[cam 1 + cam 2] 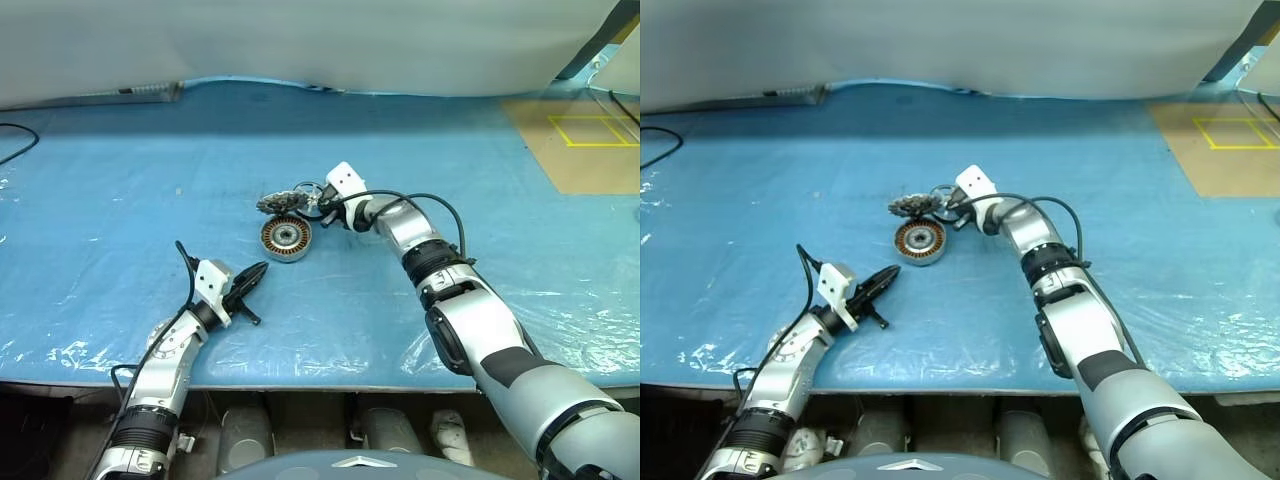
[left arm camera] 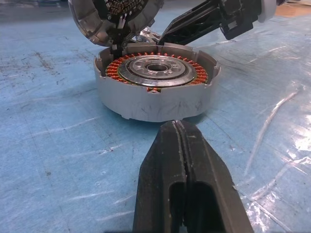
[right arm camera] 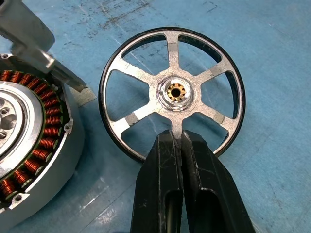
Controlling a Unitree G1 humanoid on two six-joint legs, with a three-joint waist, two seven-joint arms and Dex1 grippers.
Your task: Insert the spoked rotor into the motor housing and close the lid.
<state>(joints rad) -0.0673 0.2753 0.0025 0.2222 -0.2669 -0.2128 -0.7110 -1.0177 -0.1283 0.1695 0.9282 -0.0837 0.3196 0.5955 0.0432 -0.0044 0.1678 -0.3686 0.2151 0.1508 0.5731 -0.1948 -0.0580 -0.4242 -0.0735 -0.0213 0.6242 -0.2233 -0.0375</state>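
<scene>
The motor housing [image 1: 286, 238], a short metal drum with copper windings round a silver hub, stands open on the blue sheet. Its lid [image 1: 279, 203] stands tilted up at the drum's far edge. The spoked rotor [image 3: 172, 92], black-rimmed with silver spokes, lies flat on the sheet just beside the housing [image 3: 29, 145]. My right gripper [image 3: 176, 137] is shut on the rotor's near spoke at the rim. On the near side of the housing [image 2: 155, 87], a little apart from it, my left gripper [image 2: 177, 125] is shut and empty, pointing at the drum.
A blue plastic sheet [image 1: 120, 200] covers the table. At the far right lies a tan board [image 1: 585, 140] with a yellow square. White cloth [image 1: 300, 40] runs along the back, and a black cable [image 1: 15, 140] lies at the far left.
</scene>
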